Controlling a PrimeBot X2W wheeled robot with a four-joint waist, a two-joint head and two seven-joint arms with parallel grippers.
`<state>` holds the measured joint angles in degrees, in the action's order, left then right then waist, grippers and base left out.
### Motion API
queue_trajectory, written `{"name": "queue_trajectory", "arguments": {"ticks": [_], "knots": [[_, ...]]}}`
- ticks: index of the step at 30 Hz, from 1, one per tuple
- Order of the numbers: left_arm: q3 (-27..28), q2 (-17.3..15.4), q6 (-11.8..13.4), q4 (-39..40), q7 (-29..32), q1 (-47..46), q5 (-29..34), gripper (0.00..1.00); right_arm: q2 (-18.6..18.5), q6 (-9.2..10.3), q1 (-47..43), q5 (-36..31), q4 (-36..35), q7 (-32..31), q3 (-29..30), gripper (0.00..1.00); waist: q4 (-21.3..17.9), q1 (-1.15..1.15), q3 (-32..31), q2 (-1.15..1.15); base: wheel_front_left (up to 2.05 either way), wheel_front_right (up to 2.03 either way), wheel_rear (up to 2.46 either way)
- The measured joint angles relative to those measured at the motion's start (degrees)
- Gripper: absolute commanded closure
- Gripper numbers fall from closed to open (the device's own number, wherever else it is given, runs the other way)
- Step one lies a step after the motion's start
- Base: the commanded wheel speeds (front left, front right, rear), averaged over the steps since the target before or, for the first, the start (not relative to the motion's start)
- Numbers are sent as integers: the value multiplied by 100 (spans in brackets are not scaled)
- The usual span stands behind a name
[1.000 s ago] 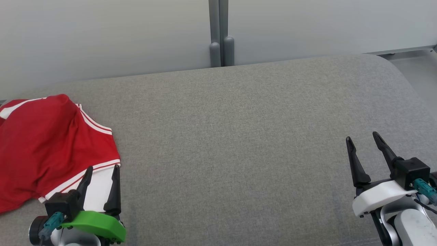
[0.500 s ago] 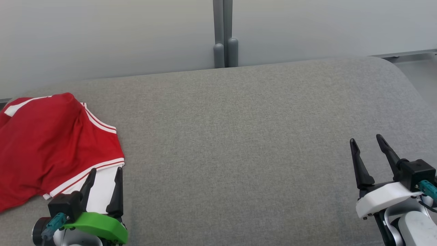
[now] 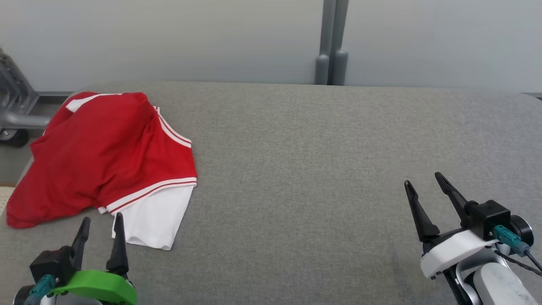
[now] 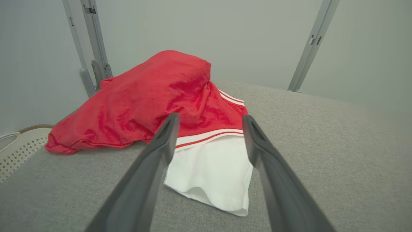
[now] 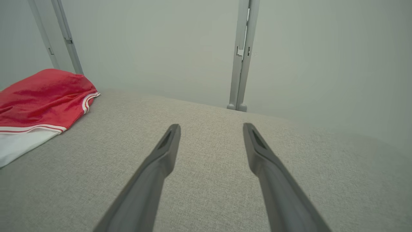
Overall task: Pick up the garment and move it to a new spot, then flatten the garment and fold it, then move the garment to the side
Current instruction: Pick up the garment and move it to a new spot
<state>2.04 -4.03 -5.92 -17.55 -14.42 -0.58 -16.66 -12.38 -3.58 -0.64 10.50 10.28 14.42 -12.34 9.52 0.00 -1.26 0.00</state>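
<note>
The garment (image 3: 106, 156) is a red shirt with white stripes and a white part, lying crumpled at the left end of the grey cushioned surface (image 3: 305, 161). In the left wrist view the garment (image 4: 151, 96) bulges up just beyond my fingers. My left gripper (image 3: 101, 220) stands open at the lower left, just short of the garment's white edge, holding nothing. My right gripper (image 3: 423, 180) is open at the lower right, far from the garment, over bare fabric. In the right wrist view the garment (image 5: 42, 96) lies at the far left.
A grey wall with a vertical post (image 3: 332, 42) runs behind the surface. A grey metal frame with a wheel (image 3: 15, 110) stands past the left end. A pale perforated basket rim (image 4: 16, 145) shows beside the surface's left edge.
The head camera has turned left, so the whole picture has shifted right and more of the garment and the left end shows. Both grippers stay open.
</note>
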Motion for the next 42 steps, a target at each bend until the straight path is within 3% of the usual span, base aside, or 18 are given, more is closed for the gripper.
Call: {"name": "queue_trajectory", "arguments": {"ticks": [19,27,36,42], "knots": [[365,-57,10,12,0,208,71,0,259,-62,124,-71,149,0,47,0,1399,0,-97,0,0,0,0],[328,-52,-22,-218,34,154,-110,0,274,-62,125,-114,60,1,105,0,1320,0,163,0,0,0,0],[-55,-97,-71,-434,1076,-1318,-231,0,181,-122,272,-297,-35,1,42,0,1212,0,777,0,0,0,0],[-16,-254,-63,-693,1768,-2042,-243,0,170,-160,719,-360,-152,1,-16,0,1113,0,1235,0,0,0,0]]}}
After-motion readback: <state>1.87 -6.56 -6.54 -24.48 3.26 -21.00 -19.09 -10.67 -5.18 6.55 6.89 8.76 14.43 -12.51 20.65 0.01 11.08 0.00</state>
